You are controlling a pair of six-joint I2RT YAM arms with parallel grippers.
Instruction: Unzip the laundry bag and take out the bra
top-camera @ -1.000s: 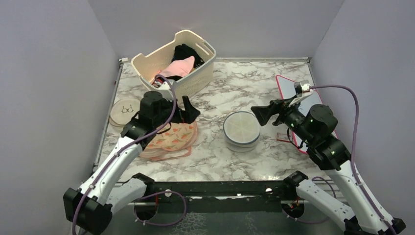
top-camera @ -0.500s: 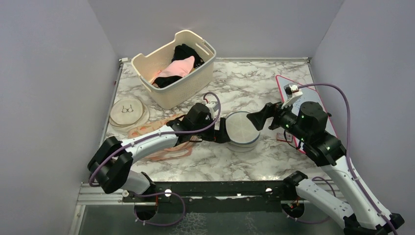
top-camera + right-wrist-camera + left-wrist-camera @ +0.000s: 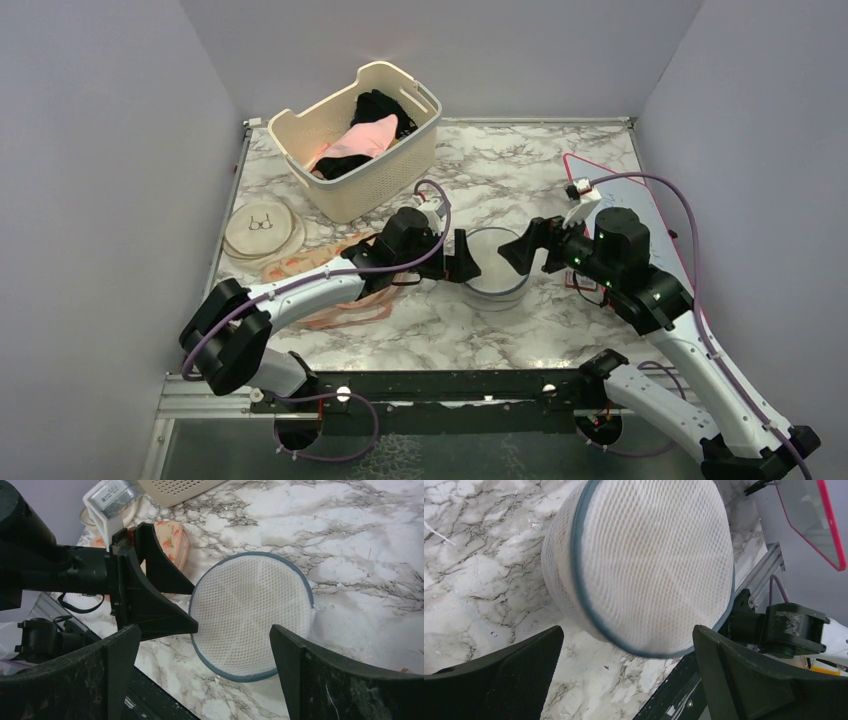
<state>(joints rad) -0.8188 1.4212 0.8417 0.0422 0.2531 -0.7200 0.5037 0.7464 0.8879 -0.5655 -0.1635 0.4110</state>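
Note:
The laundry bag [image 3: 492, 262], a round white mesh drum with a dark blue-grey zip rim, sits on the marble table's middle. My left gripper [image 3: 465, 264] is open at the bag's left side. My right gripper [image 3: 516, 252] is open at its right side. In the left wrist view the bag [image 3: 649, 565] fills the space just beyond the left gripper [image 3: 629, 675], whose jaws stand wide apart. In the right wrist view the bag [image 3: 252, 612] lies beyond the open right gripper [image 3: 205, 672], with the left gripper [image 3: 155, 600] at its left edge. The bra is hidden; no zip pull shows.
A cream basket [image 3: 385, 180] with pink and black clothes stands at the back left. A flat peach patterned pouch [image 3: 340, 290] lies under the left arm. A cream disc with a bra drawing [image 3: 262, 228] lies far left. A pink-rimmed board [image 3: 655, 205] lies at the right.
My left arm swung from above the peach pouch down and right to the bag's left side. My right gripper moved down at the bag's right side. The bag stayed in place.

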